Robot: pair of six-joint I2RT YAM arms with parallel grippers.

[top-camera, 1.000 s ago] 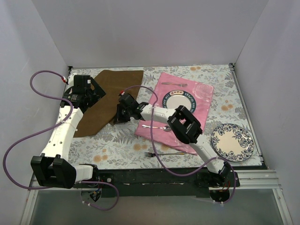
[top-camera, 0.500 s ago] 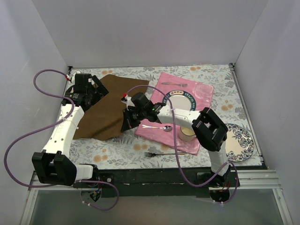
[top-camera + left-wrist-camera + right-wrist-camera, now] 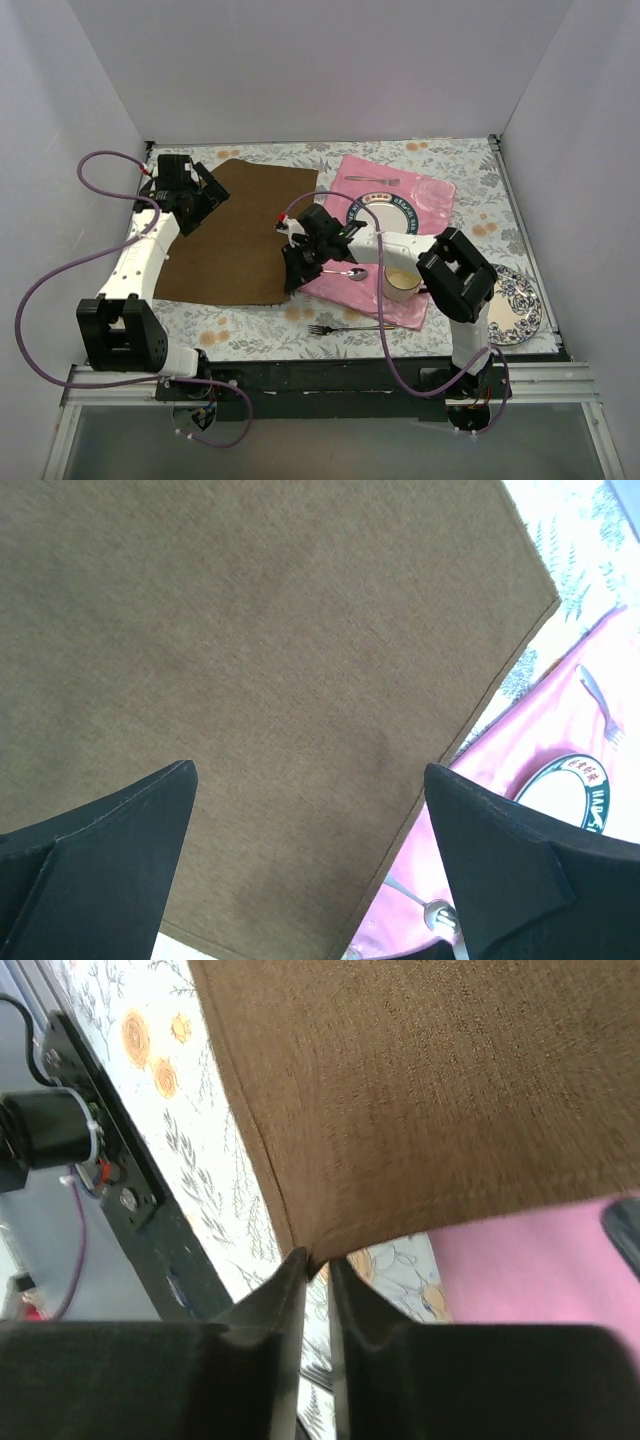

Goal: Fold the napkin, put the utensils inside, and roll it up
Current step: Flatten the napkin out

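Observation:
The dark brown napkin lies spread out on the left half of the table. My right gripper is shut on its near right corner, and the right wrist view shows the jaws pinching that corner of the cloth. My left gripper is open over the napkin's far left part. The left wrist view shows the fingers wide apart above the cloth, holding nothing. A silver fork lies on the table near the front. A spoon and another utensil lie on the pink mat.
On the pink mat stand a blue-rimmed plate and a cream cup. A second floral plate sits at the right. White walls close in the table at the back and on both sides. A floral cloth covers the table.
My right gripper has pulled the napkin's corner right and toward the near edge, opening the cloth out wider. My right elbow swung right, uncovering the cup. My left gripper barely moved.

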